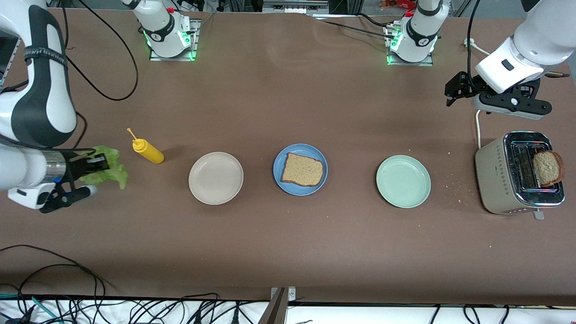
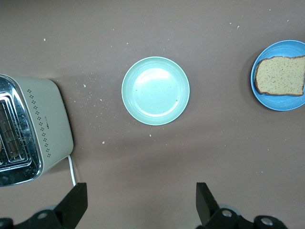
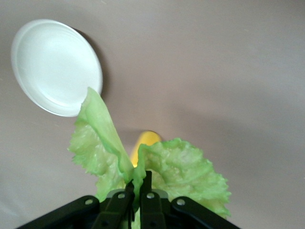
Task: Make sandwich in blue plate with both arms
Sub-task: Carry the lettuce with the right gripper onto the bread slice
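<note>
Right gripper (image 1: 92, 164) is clamped on the lettuce leaf (image 1: 110, 173), up over the right arm's end of the table. Blue plate (image 1: 300, 169) with one bread slice (image 1: 302, 169) lies toward the table's middle, past the mustard bottle (image 1: 147, 151) and beige plate (image 1: 216, 177). Left gripper (image 1: 454, 90) waits wide open and empty near the toaster (image 1: 517, 173).

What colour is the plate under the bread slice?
Blue plate; bread slice brown. Clearest in the front view.

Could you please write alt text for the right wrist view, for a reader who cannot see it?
The right pincer, shut on a ruffled green lettuce leaf, holds it up over the brown table. Past the leaf lie a round beige plate and, mostly hidden by the lettuce, a bit of a yellow mustard bottle.
</note>
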Controlling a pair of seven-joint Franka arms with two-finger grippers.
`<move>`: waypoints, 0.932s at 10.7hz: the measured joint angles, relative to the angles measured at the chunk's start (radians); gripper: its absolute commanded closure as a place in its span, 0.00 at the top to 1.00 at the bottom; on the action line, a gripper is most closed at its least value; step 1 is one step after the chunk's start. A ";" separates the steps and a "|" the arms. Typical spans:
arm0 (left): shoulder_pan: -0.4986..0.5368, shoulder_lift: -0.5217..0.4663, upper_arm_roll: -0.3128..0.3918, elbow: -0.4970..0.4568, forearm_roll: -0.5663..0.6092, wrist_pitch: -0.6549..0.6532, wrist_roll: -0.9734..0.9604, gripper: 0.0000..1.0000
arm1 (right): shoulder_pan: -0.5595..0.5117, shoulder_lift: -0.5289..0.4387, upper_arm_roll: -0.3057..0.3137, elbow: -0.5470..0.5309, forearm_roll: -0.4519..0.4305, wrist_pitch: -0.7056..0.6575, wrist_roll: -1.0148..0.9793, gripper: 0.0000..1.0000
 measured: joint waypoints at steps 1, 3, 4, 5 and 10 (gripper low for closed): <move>0.001 0.000 0.000 0.000 0.000 0.000 0.000 1.00 | 0.006 -0.001 0.050 0.004 0.024 0.000 0.081 0.00; 0.001 0.000 0.000 0.000 0.000 0.000 0.000 1.00 | 0.020 0.000 0.170 0.012 0.047 0.008 0.269 0.00; 0.001 0.000 0.000 0.000 0.000 0.000 0.000 1.00 | 0.036 0.004 0.226 0.012 0.051 0.031 0.375 0.00; 0.001 0.000 0.000 0.000 0.000 0.000 0.000 1.00 | 0.067 0.014 0.266 0.012 0.063 0.067 0.493 0.00; 0.005 0.001 0.002 -0.001 0.000 -0.001 0.000 1.00 | 0.316 0.161 0.290 0.007 0.100 0.455 0.915 0.00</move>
